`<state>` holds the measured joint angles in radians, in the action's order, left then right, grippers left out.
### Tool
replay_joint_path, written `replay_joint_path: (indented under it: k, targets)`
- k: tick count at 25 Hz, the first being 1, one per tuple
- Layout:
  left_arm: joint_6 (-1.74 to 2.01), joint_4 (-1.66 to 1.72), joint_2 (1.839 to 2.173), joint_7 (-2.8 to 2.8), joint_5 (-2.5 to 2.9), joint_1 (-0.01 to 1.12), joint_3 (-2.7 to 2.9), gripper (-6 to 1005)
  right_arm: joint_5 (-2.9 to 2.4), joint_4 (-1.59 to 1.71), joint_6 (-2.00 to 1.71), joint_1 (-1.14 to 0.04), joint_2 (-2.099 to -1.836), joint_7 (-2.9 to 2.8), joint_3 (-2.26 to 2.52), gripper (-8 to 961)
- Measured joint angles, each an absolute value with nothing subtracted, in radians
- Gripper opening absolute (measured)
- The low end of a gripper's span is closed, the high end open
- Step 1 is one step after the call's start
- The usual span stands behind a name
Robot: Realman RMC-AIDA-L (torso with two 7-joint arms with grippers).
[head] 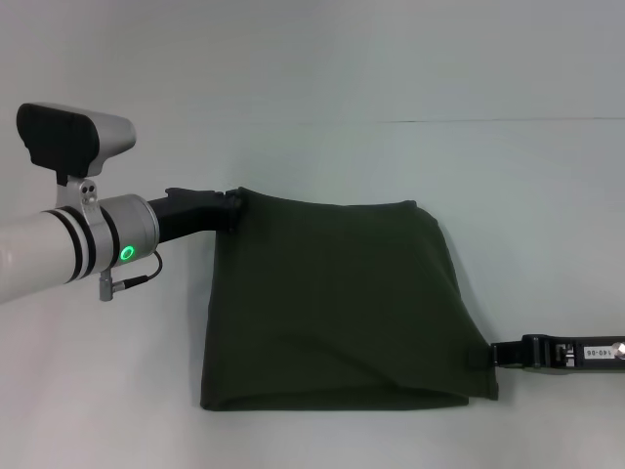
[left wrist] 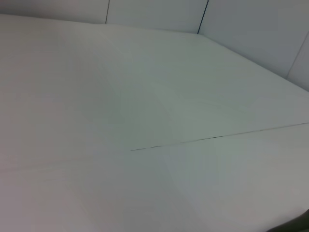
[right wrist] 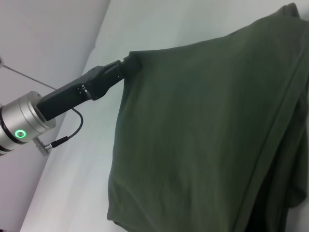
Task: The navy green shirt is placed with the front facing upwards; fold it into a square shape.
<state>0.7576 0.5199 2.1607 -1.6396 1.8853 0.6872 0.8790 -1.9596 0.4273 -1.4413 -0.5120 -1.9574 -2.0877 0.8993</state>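
A: What takes up the most room?
B: The white counter point(head: 312, 88), with a thin seam running across it toward twelve o'clock.

A: And the navy green shirt point(head: 337, 303)?
B: It sits at the middle of the head view, reaching toward five o'clock, folded into a rough rectangle with only plain olive cloth showing. Its corner at ten o'clock is lifted off the counter; the edge at six o'clock lies flat.

A: Which hand has that raised corner?
B: The left hand point(head: 232, 209), coming in from nine o'clock. It is pinching the shirt's corner, its tips buried in the cloth; the right wrist view shows the same grip point(right wrist: 129, 65).

A: The right hand point(head: 491, 356)?
B: At four o'clock, low on the counter, closing on the shirt's edge near its lower corner.
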Motion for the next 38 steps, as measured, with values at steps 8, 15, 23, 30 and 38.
replay_joint_path:
  k: [8,15,23,30,38]
  targets:
    - [0.757,0.520,2.160,-1.644,1.888,0.688,0.878,28,-1.960,0.428,-1.442,-0.503,-1.949,-2.094,0.901,72]
    - [0.756,0.518,2.158,-1.644,1.888,0.687,0.877,29,-1.960,0.426,-1.445,-0.491,-1.940,-2.098,0.898,79]
    - [0.755,0.517,2.158,-1.646,1.888,0.688,0.880,29,-1.960,0.433,-1.450,-0.488,-1.935,-2.099,0.875,164]
    - [0.756,0.520,2.158,-1.646,1.888,0.686,0.886,28,-1.955,0.525,-1.503,-0.491,-1.918,-2.098,0.717,291]
    - [0.756,0.522,2.156,-1.646,1.888,0.687,0.883,28,-1.969,0.545,-1.435,-0.598,-1.951,-2.088,0.709,512]
